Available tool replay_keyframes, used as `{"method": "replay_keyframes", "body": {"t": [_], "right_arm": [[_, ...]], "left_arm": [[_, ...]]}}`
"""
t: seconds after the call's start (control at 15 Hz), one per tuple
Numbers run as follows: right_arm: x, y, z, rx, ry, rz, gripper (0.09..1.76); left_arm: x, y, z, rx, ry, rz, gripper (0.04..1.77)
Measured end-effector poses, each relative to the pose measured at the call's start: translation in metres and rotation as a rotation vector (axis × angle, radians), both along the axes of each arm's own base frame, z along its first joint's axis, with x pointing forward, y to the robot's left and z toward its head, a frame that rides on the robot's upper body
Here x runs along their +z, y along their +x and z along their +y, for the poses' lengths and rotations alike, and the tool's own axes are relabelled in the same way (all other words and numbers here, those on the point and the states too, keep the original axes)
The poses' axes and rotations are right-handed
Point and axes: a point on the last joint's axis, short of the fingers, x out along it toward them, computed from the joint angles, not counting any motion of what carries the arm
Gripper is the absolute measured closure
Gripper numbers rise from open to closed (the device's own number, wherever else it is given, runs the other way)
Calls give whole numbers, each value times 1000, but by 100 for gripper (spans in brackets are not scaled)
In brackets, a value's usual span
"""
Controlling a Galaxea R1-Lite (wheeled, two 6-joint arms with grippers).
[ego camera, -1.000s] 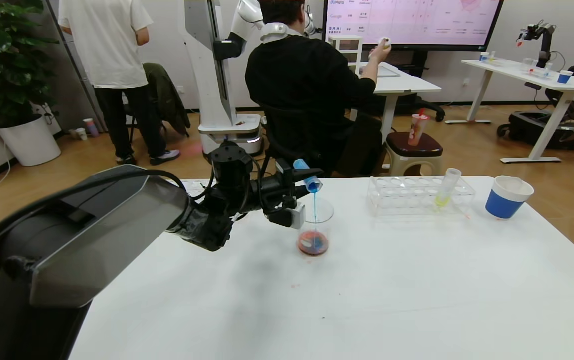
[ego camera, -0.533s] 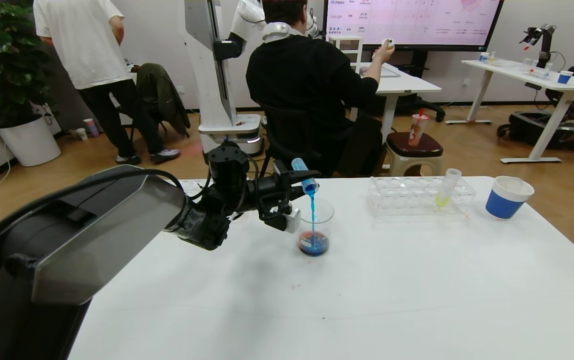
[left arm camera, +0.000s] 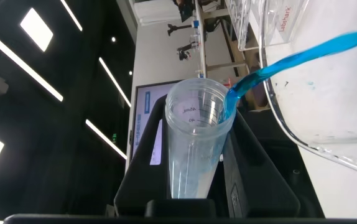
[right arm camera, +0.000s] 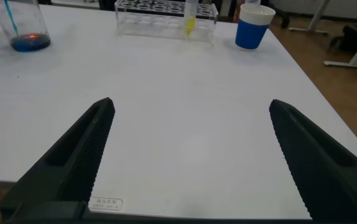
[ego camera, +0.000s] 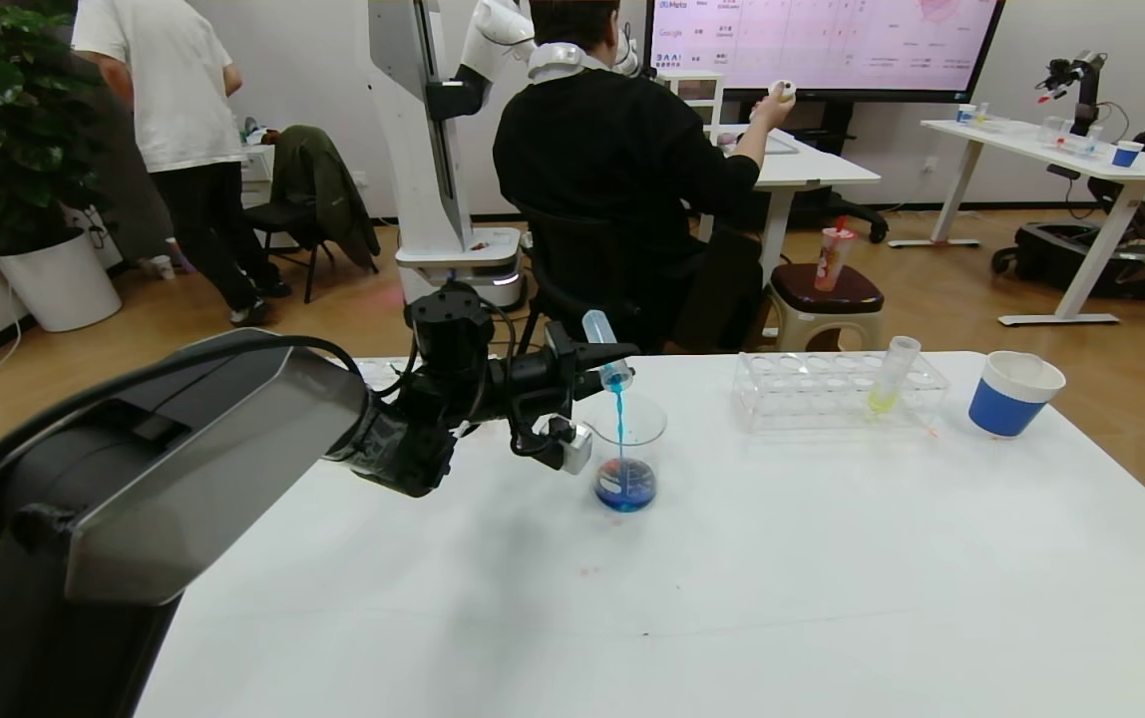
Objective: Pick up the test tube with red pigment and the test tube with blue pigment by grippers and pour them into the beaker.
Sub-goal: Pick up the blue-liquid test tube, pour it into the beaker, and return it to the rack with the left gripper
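Right now my left gripper (ego camera: 604, 361) sits centre frame, fingers clamped on the test tube with blue pigment (ego camera: 605, 348), tipped mouth-down toward lower right, streaming blue into the beaker (ego camera: 625, 451). Tube writing in the wrist view is unreadable; rack (ego camera: 837, 389) print likewise. My right gripper (right arm camera: 188, 155) hangs fingers apart over the table (ego camera: 732, 598)

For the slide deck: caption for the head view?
Left hand tips the blue tube, pouring a blue stream into the beaker.

blue liquid (ego camera: 624, 493), blue-and-white cup (ego camera: 1014, 393), yellow-green tube (ego camera: 887, 388)
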Motion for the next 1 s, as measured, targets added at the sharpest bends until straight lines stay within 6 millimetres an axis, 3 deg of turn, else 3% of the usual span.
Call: {"method": "replay_keyframes", "body": {"t": [0.4, 0.67, 0.8, 1.0], "right_arm": [[0, 0, 0, 0, 0, 0, 11], [0, 0, 0, 0, 0, 0, 11], [0, 0, 0, 0, 0, 0, 11], [0, 0, 0, 0, 0, 0, 11]], "left_arm": [[-3, 1, 3, -10, 17, -16, 131], [1, 0, 1, -17, -29, 70, 131], [11, -3, 0, 34, -129, 164, 131], [37, -12, -10, 161, -456, 317, 131]]}}
